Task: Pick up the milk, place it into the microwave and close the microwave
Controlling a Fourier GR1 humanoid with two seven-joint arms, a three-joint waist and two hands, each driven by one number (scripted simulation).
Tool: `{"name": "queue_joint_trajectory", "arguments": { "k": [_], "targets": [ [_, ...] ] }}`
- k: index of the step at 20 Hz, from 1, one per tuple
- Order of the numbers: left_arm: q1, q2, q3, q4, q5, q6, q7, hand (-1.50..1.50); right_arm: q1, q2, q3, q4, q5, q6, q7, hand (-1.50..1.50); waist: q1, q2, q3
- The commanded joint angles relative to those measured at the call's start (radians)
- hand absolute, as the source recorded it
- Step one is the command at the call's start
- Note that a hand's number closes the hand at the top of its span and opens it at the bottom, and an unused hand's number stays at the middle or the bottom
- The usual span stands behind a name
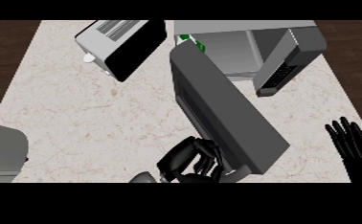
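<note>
Grey box-shaped microwave (244, 50) at the counter's far side, its long dark grey door (222, 108) swung wide open toward the near edge. Just inside the cavity's left corner, behind the door's hinge end, a white milk carton with green markings (192, 41), mostly hidden. Left black hand (189, 160) against the door's free end, fingers curled, touching its lower edge. Right black hand (346, 136) at the right edge, fingers straight, spread, pointing up, resting. Silver toaster with black side panel (120, 46) tilted on the pale marble counter (92, 117), left of the microwave
</note>
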Motion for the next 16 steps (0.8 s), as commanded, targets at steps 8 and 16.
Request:
{"name": "queue_joint_trajectory", "arguments": {
  "k": [8, 16],
  "targets": [
    [-0.205, -0.008, -0.219, 0.053, 0.199, 0.328, 0.061, 1.5, 0.025, -0.046, 0.088, -0.278, -0.163, 0.134, 0.124, -1.5, -0.07, 0.011, -0.002],
    [-0.319, -0.008, -0.224, 0.078, 0.327, 0.52, 0.04, 1.5, 0.008, -0.063, 0.134, -0.4, -0.252, 0.11, 0.252, -1.5, -0.093, 0.024, -0.003]
  ]
}}
